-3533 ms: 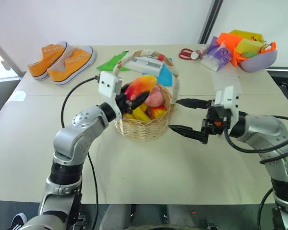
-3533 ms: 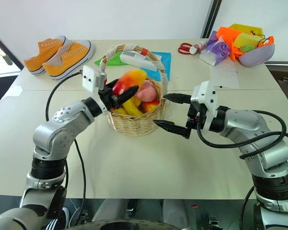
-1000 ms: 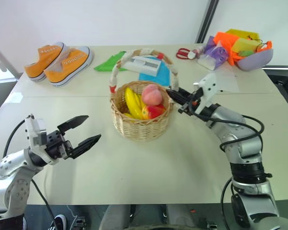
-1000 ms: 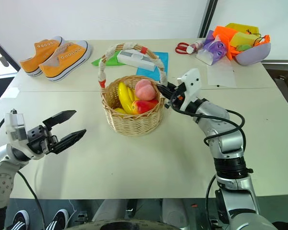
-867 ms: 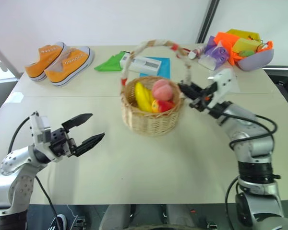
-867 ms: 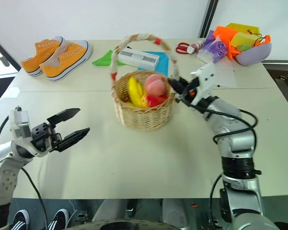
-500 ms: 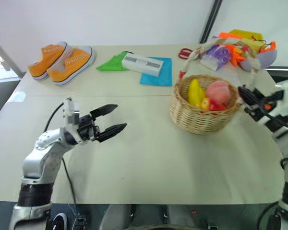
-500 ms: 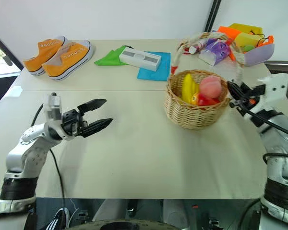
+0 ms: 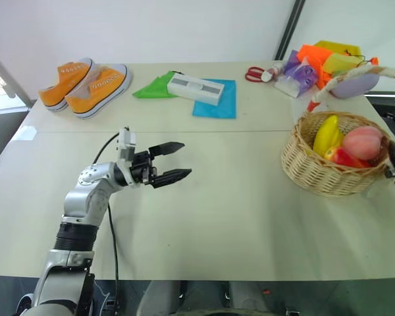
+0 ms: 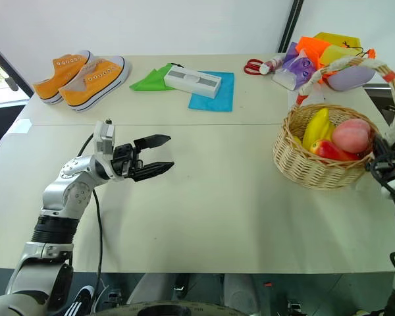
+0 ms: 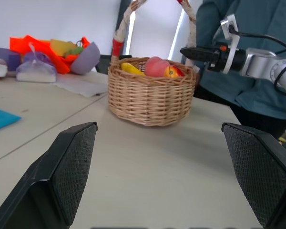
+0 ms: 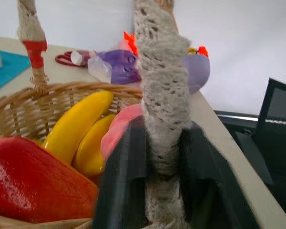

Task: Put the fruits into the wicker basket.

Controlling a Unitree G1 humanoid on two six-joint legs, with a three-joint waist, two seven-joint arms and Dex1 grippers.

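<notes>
A wide, pale worktop [image 9: 204, 217] stretched out in front of me. The wicker basket [image 10: 316, 168] sat near its right edge, round and tan, with a tall arched handle [image 10: 355, 66] wrapped in white and capped in red at its ends. Inside it lay the fruits: a curved yellow banana [image 10: 314, 128], a round pink peach [image 10: 351, 135] beside it, and a red piece [image 10: 326, 150] tucked low against the front wall.

My right end effector [image 12: 163, 157] was at the basket's right side, its two black fingers standing on either side of the white-wrapped handle, pressed close against it. My left end effector [image 9: 170, 162] hovered over the bare middle-left of the worktop, well apart from the basket, its fingers spread wide and gripping nothing.

At the far left corner sat a pair of orange sneakers [image 9: 85, 80]. Further along the far side, a blue cloth [image 9: 218, 105] lay with a white box [image 9: 196, 88] resting on it, and a green cloth [image 9: 153, 87] just beside that. At the far right corner was a lavender bowl [image 10: 352, 76] heaped with colourful items, with a clear bag [image 9: 296, 82] and red scissors [image 9: 255, 74] near it.

A person in a teal top [image 11: 243, 57] stood behind the basket in my left wrist view.
</notes>
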